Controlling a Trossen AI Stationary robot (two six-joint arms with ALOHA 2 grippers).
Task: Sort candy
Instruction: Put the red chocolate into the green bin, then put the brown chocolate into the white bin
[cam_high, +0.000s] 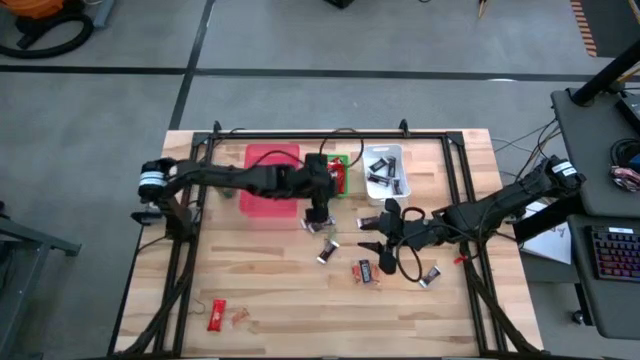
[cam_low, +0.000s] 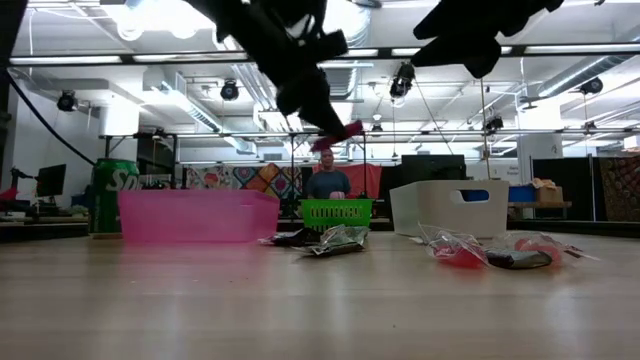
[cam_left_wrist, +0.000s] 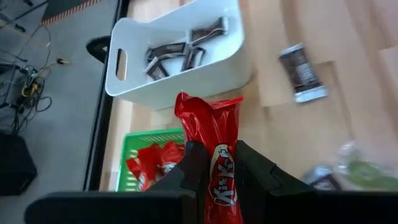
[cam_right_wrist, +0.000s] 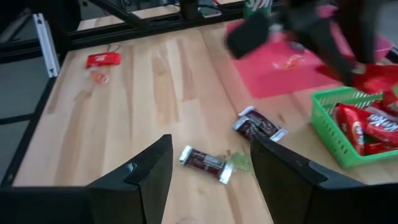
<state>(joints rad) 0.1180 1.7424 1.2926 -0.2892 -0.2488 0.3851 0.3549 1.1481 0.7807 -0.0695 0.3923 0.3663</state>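
My left gripper (cam_left_wrist: 216, 150) is shut on a red KitKat candy (cam_left_wrist: 211, 118) and hangs above the table just on the near side of the green basket (cam_high: 341, 168). The basket holds red candies (cam_left_wrist: 149, 163). My right gripper (cam_right_wrist: 211, 144) stands open above the table's middle, nothing between its fingers. Below it lie loose dark candies (cam_right_wrist: 205, 160) (cam_right_wrist: 258, 124). A pink bin (cam_high: 270, 180) and a white bin (cam_high: 385, 168) holding dark candies (cam_left_wrist: 177, 53) flank the basket. More candies lie loose on the wood (cam_high: 365, 270) (cam_high: 430, 275) (cam_high: 218, 315). My left gripper pinches the red KitKat bar between its two fingers, on the wrapper's two long edges (cam_left_wrist: 219, 168) about halfway along. The far end (cam_left_wrist: 208, 106) sticks out past the fingertips. The fingers slant downward, and the bar (cam_low: 340, 132) is lifted clear of the table.
A green drink can (cam_low: 110, 192) stands to the left of the pink bin (cam_low: 195, 215). Black frame rails run along the table's edges (cam_high: 190, 260). A red candy lies at the near left (cam_high: 270, 290). A person (cam_low: 327, 180) shows in the room beyond the table.
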